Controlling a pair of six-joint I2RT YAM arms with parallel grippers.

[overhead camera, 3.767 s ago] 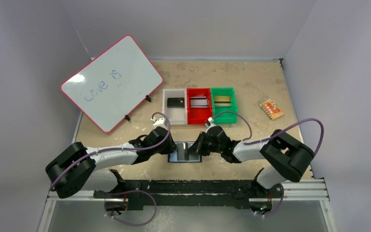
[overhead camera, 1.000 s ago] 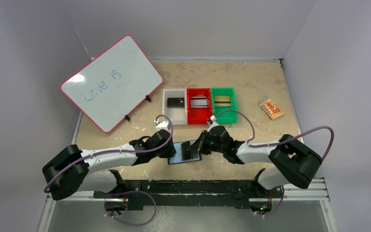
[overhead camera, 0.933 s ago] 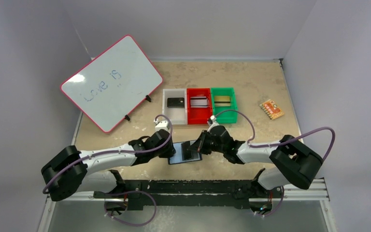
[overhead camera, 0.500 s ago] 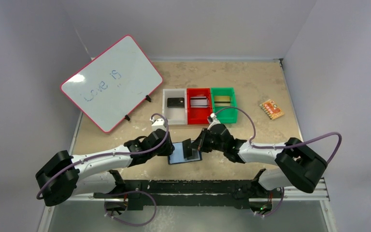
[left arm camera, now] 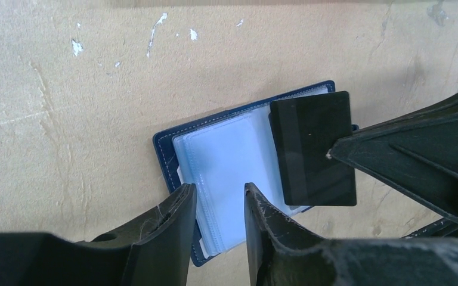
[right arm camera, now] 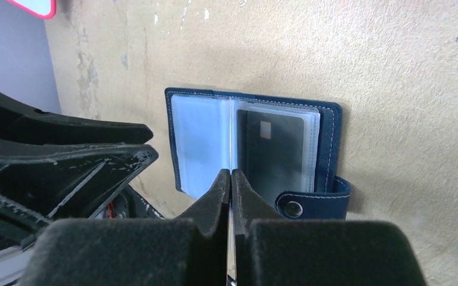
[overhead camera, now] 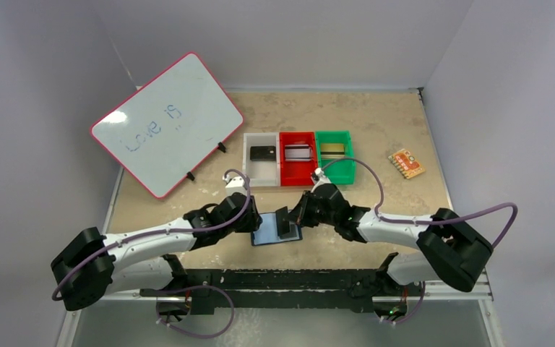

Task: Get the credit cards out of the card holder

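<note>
One card, R claw (L claw ajar, free?)

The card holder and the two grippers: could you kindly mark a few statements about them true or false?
1. The card holder lies open on the table. True.
2. The right gripper is empty. False: it is shut on a black card.
3. Every sleeve of the card holder is empty. False: a dark card sits in one sleeve.
4. The left gripper is open. True.
</note>
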